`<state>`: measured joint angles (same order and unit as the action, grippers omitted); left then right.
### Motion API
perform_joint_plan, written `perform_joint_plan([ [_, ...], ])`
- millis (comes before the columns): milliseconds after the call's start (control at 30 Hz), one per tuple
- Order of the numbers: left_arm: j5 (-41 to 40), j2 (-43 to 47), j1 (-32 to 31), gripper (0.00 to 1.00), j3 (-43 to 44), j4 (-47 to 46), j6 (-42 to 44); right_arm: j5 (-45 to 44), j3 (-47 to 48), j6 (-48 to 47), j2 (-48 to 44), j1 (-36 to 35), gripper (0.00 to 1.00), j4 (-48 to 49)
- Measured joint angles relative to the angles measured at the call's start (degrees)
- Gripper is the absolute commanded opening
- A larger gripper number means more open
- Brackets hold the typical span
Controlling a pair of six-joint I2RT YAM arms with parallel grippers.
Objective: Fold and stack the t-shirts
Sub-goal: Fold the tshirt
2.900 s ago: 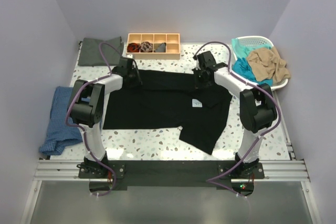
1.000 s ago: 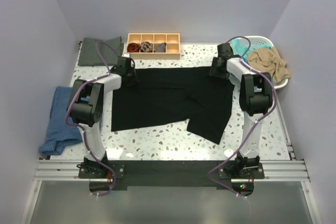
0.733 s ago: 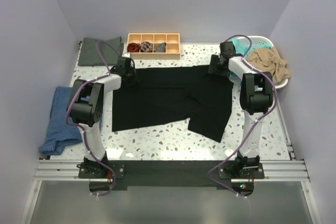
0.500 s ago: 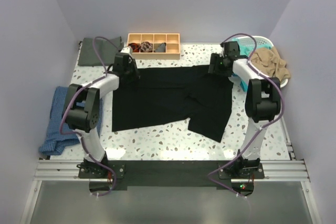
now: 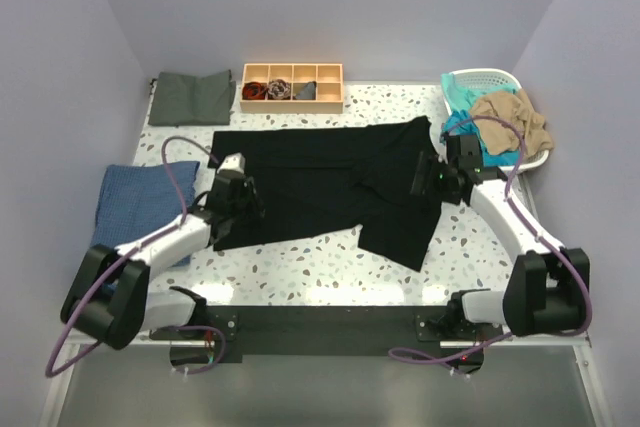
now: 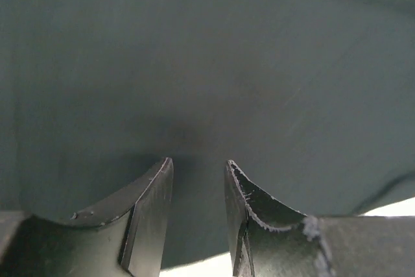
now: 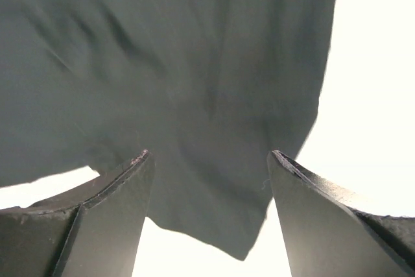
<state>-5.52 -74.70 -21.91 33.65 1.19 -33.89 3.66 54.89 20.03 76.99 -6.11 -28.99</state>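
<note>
The black shirt (image 5: 310, 177) lies nine-to-three; left gripper (image 6: 198, 162), narrow and empty, hovers over its nine o'clock end, right gripper (image 7: 209, 154), wide and empty, over three.

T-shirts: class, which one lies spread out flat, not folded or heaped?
The black t-shirt, spread across the middle. The grey-green shirt lies folded at the far-left corner; the teal shirt and tan shirt are heaped in the white basket.

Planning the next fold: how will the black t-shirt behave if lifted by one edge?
Probably floppy: the black t-shirt lies flat with soft wrinkles and a flap folded over, so a lifted edge would likely drape and sag. It looks thin, so likely light. Pushed across the speckled table, it may bunch rather than slide whole.
</note>
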Motion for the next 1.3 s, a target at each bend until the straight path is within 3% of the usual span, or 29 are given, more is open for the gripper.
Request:
perform_joint_plan([
  [133, -1.64, 9.97, -1.46, 0.42, -9.31, 6.64, -5.22, -0.39, -10.38, 3.72, -8.9, -0.66, 0.73, -5.75],
  [367, -7.76, 22.58, -2.62, 0.42, -12.0, 15.15, -13.75, -1.29, -17.44, 11.76, -22.53, -2.1, 0.72, -11.87],
  [667, -12.72, 20.37, -2.62, 0.45, -13.05, 22.69, -20.65, -3.13, -22.23, 19.08, -23.8, -9.07, 0.74, -15.21],
  [767, -13.97, 19.96, -2.67, 0.57, -12.76, 23.19, -22.77, -4.72, -22.23, 20.41, -23.65, -10.4, 0.74, -15.93],
  [967, -17.62, 21.09, -2.86, 0.59, -12.48, 26.36, -27.34, -6.36, -23.47, 22.36, -23.74, -10.47, 0.74, -16.39],
  [1100, -18.32, 23.08, -2.89, 0.59, -12.52, 30.25, -28.28, -6.51, -24.7, 22.88, -23.74, -10.47, 0.67, -16.39],
  [1233, -18.4, 23.19, -2.89, 0.57, -12.81, 30.73, -28.33, -5.07, -25.99, 23.08, -22.25, -10.45, 0.45, -14.78],
  [1300, -18.58, 22.56, -2.89, 0.55, -12.76, 30.69, -28.3, -3.82, -26.73, 23.32, -21.05, -10.47, 0.41, -13.57],
])
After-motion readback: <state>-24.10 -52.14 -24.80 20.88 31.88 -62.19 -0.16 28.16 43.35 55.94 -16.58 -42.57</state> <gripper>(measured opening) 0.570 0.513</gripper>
